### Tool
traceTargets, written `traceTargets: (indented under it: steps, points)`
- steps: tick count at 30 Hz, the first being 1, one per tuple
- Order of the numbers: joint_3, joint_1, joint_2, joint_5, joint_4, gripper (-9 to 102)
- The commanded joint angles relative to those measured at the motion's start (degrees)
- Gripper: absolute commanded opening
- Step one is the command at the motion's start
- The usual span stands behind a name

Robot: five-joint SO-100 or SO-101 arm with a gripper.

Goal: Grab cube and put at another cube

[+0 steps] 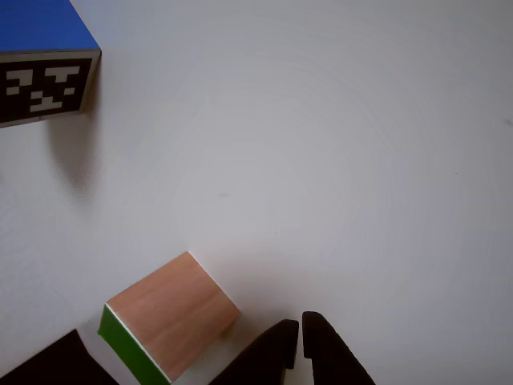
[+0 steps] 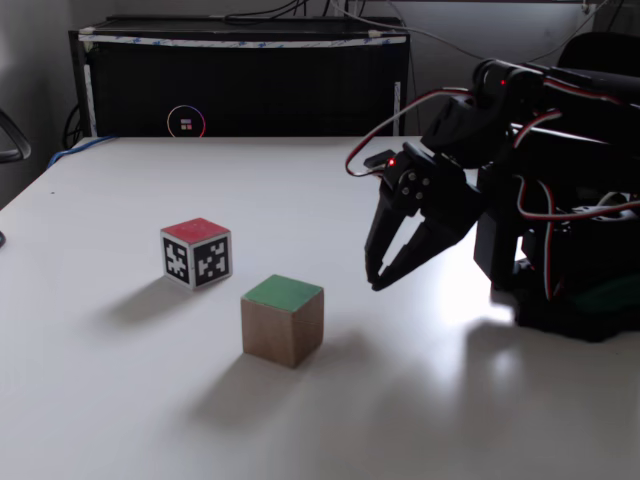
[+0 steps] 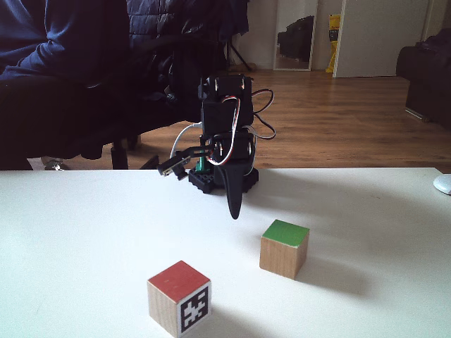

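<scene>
The cube (image 2: 283,319) is seen to be made of light-brown wood with visible grain on its side faces, and its top face is coated in flat, matt green paint. The other cube (image 3: 179,298) is likewise shown as pale wood, with a matt red painted top and a printed black-and-white marker set on its side faces. The gripper (image 2: 374,282) is formed of black, faintly glossy plastic. The table (image 2: 120,420) is finished in a smooth white surface on which a soft sheen is caught.
</scene>
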Motion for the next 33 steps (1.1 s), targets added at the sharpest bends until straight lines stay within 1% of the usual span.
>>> traceTargets:
  steps: [1, 12, 14, 15, 16, 17, 18, 20, 25, 29, 33]
  points:
    - [-2.5, 1.7, 0.3, -1.5, 0.3, 0]
    - [-2.5, 1.7, 0.3, -2.1, 0.3, 0]
    - [-2.2, 1.2, 0.3, -7.9, -1.4, 0]
    - [-2.0, 1.1, 0.3, -12.8, -3.7, 0]
    - [-1.9, 1.4, 0.3, -20.0, -7.4, 0]
    - [-2.7, 1.8, 0.3, -19.6, -10.5, 0]
    - [-4.6, 1.4, 0.2, -20.8, -11.1, 0]
    - [-11.0, -1.0, -5.1, -22.4, -8.9, 0]
    - [-30.6, -6.2, -30.8, -26.5, -6.1, 2]
    - [-40.0, -7.5, -42.7, -29.4, -5.0, 11]
    - [-48.2, -7.9, -54.2, -33.0, -1.1, 18]
